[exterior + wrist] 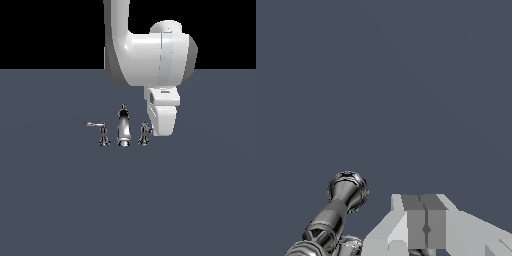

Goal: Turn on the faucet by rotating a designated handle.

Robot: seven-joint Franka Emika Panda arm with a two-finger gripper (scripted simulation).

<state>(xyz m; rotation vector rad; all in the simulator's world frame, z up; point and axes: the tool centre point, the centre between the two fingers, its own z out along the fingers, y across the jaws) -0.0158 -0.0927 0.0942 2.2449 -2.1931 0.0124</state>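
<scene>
Faucet point(123, 127): small shiny chrome three-piece set on a flat matte slate-grey floor point(60, 200). Tall tapered spout with knob top stands in the middle. Designated handle point(144, 134), a short fluted post, stands at the exterior view's right of the spout, just beside the glossy white gripper point(426, 229). Twin left-hand handle point(101, 132) has a thin lever pointing to the exterior view's left. Wrist view: grey finger pads point(417, 222) pressed flat together, nothing between them; chrome post point(336, 215) alongside.
</scene>
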